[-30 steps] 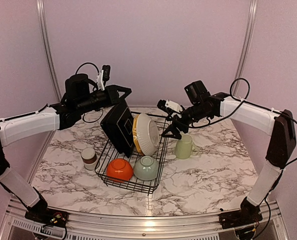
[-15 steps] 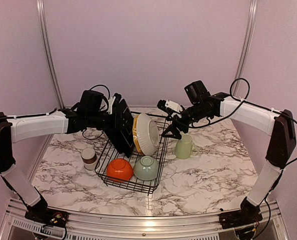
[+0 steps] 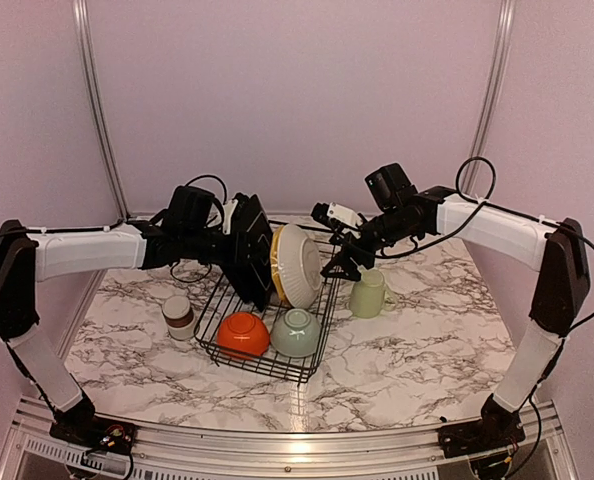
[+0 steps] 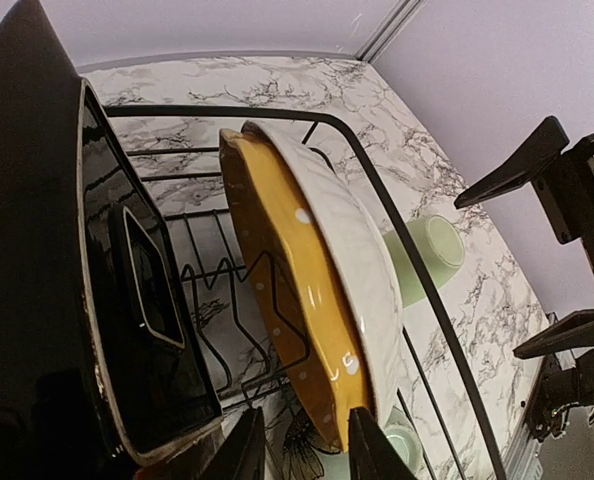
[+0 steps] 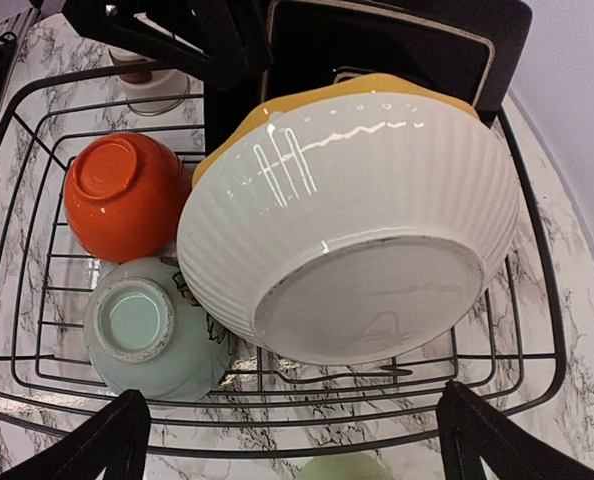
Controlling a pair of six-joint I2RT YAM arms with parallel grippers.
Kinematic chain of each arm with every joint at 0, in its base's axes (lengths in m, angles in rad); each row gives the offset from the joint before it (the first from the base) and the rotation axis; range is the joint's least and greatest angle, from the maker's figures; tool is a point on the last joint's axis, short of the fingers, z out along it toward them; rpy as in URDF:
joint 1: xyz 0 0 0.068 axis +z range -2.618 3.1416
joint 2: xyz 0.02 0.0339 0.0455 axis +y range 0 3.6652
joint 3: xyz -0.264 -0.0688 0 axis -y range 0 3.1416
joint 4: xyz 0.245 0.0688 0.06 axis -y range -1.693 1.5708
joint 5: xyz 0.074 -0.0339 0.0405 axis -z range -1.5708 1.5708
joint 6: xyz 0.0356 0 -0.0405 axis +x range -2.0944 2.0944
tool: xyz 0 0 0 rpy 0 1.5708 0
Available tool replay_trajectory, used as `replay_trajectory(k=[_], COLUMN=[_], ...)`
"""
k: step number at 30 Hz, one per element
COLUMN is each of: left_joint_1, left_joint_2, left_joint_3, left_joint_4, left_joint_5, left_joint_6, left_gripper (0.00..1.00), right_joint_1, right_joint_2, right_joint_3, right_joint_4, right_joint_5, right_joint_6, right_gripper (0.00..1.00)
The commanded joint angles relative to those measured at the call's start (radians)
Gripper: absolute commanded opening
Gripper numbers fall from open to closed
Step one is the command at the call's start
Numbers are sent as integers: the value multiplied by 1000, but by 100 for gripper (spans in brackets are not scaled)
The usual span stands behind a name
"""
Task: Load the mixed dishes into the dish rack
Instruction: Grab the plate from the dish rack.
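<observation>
The black wire dish rack (image 3: 209,348) holds a black square plate (image 3: 249,252) on edge, a yellow dotted plate (image 4: 277,270) and a white ribbed bowl (image 5: 357,220) leaning on it. My left gripper (image 4: 299,450) hangs over the rack between the black plate (image 4: 147,300) and the yellow plate. Its fingers stand apart with nothing clamped. The yellow plate's lower rim is close beside the right finger. My right gripper (image 5: 299,432) is wide open and empty, facing the bowl's base. The pale green mug (image 3: 367,293) and the small cup (image 3: 178,316) stand outside the rack.
An orange bowl (image 5: 122,195) and a pale green flowered bowl (image 5: 147,335) lie upside down in the rack's near half. The mug sits just right of the rack, under my right gripper (image 3: 342,265). The cup stands by the rack's left side.
My left arm swung forward and down, reaching in beside the black plate in the rack. The right arm has barely moved.
</observation>
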Motion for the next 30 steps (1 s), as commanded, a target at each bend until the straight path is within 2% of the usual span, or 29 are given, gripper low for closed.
replay_trajectory(k=[1,4,10,16,22,30], left_joint_1=[-21,-39,-73,-74,-76,-79], left_joint_2=[79,67,13,63,87,143], left_joint_3=[3,8,49,81,77,116], left_joint_4=[5,29,-18,-60,-8,-8], left_joint_5=[59,63,-40,-79,-55,-23], left_joint_6=[3,16,49,53,72,75], left_gripper=[30,35,41,34,29,30], right_joint_1=[11,11,11,13,13,13], right_joint_2=[13,18,28,37,50,51], right_joint_3=[30,34,43,56,56,65], right_joint_4=[-20,-24,-21,-21,-17,-24], right_joint_5=[8,4,16,34,51,49], right_joint_6=[-2,-2,2,8,11,9], right_gripper=[98,98,99,98,99,98])
